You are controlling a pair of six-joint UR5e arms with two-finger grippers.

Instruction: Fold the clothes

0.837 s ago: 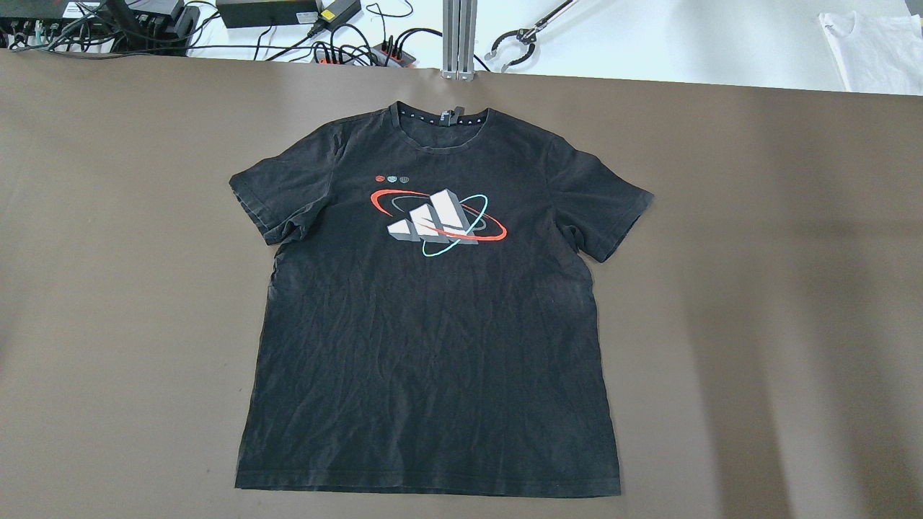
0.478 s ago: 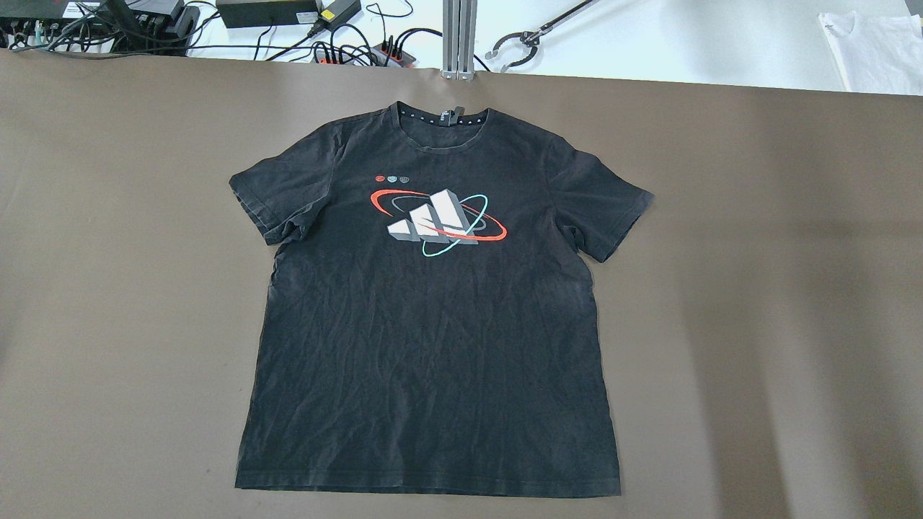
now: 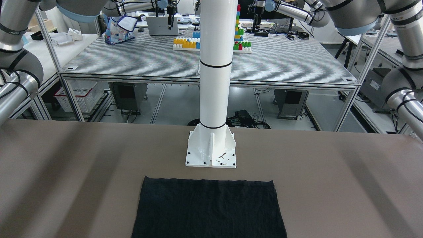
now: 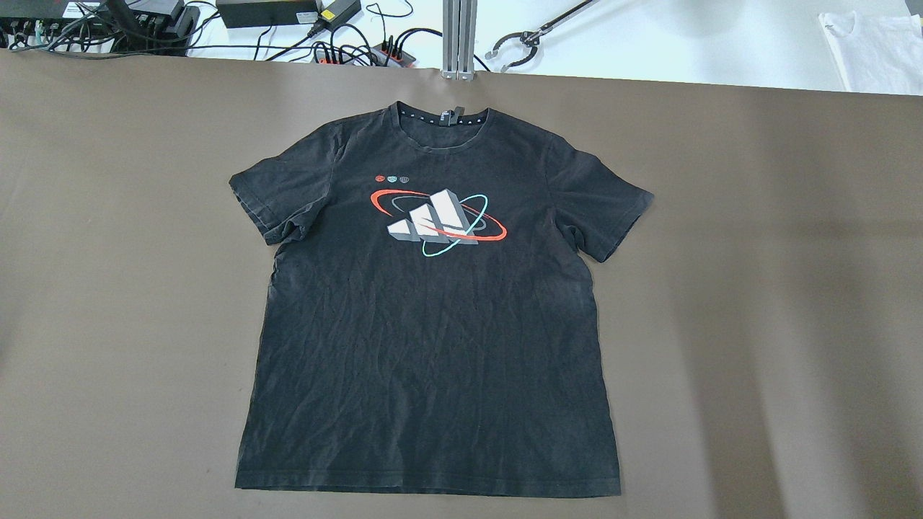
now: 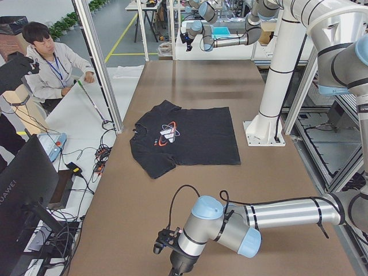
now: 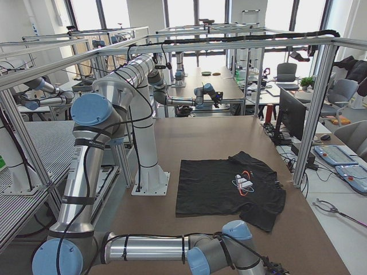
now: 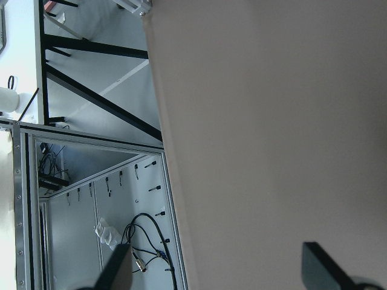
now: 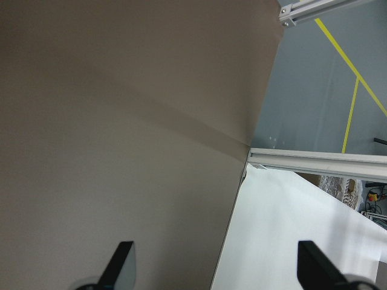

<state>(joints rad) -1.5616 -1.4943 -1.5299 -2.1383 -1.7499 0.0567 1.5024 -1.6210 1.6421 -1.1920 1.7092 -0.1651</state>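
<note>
The brown matte worktop is carrying a black short-sleeved cotton T-shirt, lying flat and print-up at centre, collar at twelve o'clock, hem at six. Folding seems not yet begun; next, both arms need to reach in for its edges. They are hanging high beyond nine and three o'clock, with the left gripper and right gripper both gaping wide and empty.
</note>
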